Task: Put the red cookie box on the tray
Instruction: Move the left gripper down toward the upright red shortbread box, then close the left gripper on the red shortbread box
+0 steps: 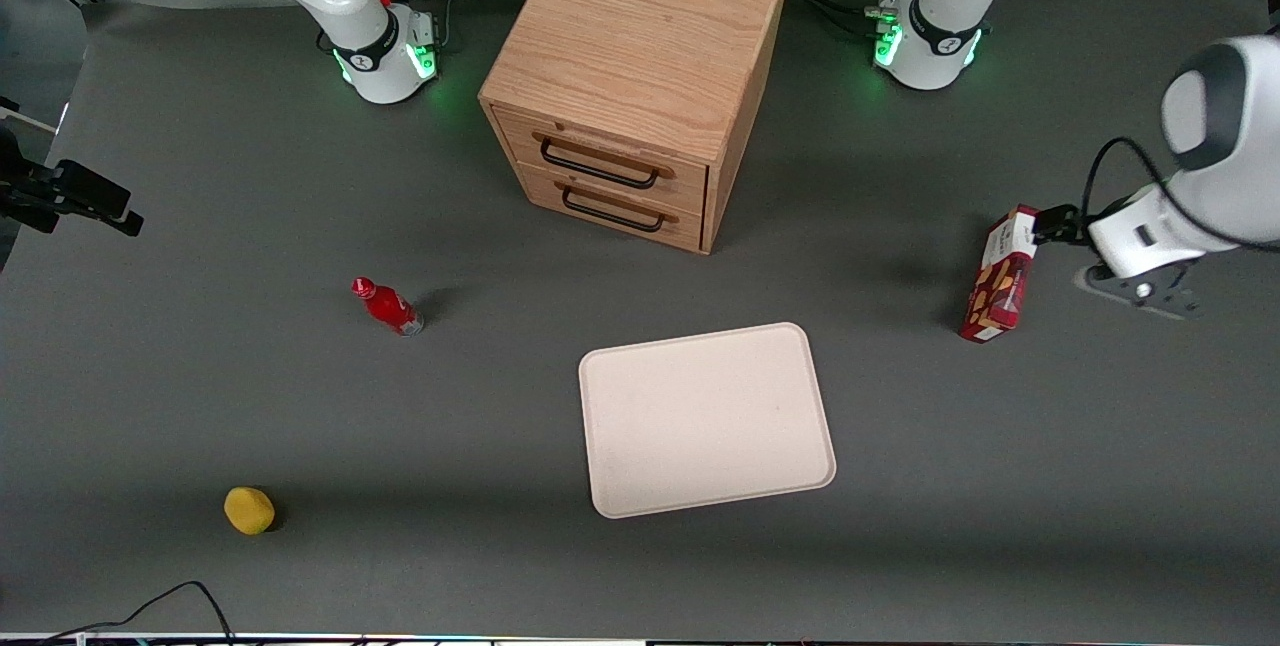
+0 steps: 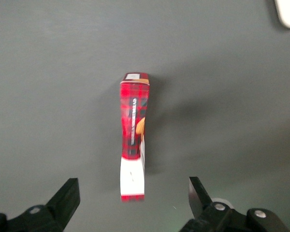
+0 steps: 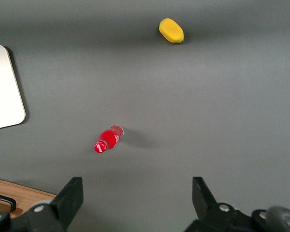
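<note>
Directly below the end effector (image 2: pixel 133 198) lies the red cookie box (image 2: pixel 133 157), on the dark grey surface (image 1: pixel 300 406) on one of its long narrow sides. Its two black fingers (image 2: pixel 64 198) are spread wide, one on either side of the box with clear surface between each finger and the cardboard; nothing is gripped. From the wrist camera the box's narrow plaid edge and white end panel face upward. In the front view the end effector (image 1: pixel 1052 223) hangs just beside one end of the box (image 1: pixel 1000 276), at the working arm's end of the surface.

Nearer to the front camera than the end effector, and toward the middle of the surface, lies the tray (image 1: pixel 706 418), flat and bare, well apart from the box. Farther toward the parked arm's end are a small red bottle (image 1: pixel 388 306), standing at about the same depth as the box, and a yellow rounded object (image 1: pixel 249 510), the item closest to the front camera. Farther from the front camera than the tray sits a wooden two-drawer cabinet (image 1: pixel 640 76), both drawers closed, with black handles (image 1: pixel 600 166).
</note>
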`<state>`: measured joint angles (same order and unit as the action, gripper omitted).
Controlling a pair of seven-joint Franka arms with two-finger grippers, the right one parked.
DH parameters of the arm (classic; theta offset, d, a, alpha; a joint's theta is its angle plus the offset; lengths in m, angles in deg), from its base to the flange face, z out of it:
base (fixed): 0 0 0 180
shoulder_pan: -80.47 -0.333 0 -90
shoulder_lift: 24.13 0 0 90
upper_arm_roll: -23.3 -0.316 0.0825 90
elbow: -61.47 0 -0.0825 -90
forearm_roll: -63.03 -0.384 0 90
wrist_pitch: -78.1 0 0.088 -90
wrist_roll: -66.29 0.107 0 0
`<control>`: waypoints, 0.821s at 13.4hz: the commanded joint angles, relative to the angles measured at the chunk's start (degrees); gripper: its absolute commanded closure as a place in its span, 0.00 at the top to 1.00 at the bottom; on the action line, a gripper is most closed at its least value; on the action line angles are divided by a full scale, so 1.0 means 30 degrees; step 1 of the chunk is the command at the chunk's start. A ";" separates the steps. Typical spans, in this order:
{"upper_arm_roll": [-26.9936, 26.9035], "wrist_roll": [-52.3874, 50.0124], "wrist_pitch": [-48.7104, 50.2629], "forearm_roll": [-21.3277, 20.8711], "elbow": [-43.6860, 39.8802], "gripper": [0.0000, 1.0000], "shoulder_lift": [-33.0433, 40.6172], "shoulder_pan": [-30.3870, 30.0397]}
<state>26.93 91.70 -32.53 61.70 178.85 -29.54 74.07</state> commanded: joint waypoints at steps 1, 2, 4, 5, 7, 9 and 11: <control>-0.0971 0.2307 -0.3391 0.0034 0.2434 1.00 -0.0219 -0.0065; -0.1033 0.2631 -0.4799 0.0064 0.3345 1.00 -0.0307 -0.0065; -0.1034 0.2663 -0.6913 0.0064 0.4696 1.00 -0.0745 -0.0065; -0.1034 0.2634 -0.8054 0.0064 0.5455 1.00 -0.0892 -0.0065; -0.1034 0.2460 -1.0108 0.0761 0.6747 0.94 -0.0923 -0.0065; -0.1034 0.2458 -1.0613 0.2403 0.6811 0.13 -0.1243 -0.0065; -0.1034 0.2458 -1.1140 0.2437 0.6782 0.00 -0.1508 -0.0065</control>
<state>23.96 98.43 -64.40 67.53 198.88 -33.85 73.64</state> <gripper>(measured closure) 0.286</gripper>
